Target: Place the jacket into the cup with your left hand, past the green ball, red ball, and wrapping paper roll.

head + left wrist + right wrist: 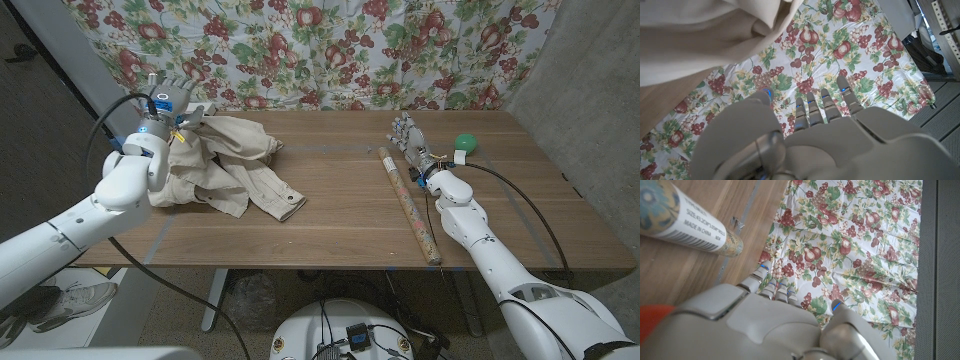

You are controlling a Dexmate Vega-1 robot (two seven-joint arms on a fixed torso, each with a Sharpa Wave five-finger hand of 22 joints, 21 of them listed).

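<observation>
left hand (172,105) seemingly touching jacket (225,165) at table's (340,215) left edge.

A: Bare wood between the jacket (225,165) and the roll (408,204). Wide lane down the table (340,225) middle.

B: Obstacles on the right?

A: Roll lies lengthwise, far end to the near edge. Right hand (412,140) stands just beside its far end, green ball (465,146) just past that.

B: Left side?

A: Jacket heaped there, spread toward the middle. Left hand (170,103) is over its far-left part.
</observation>
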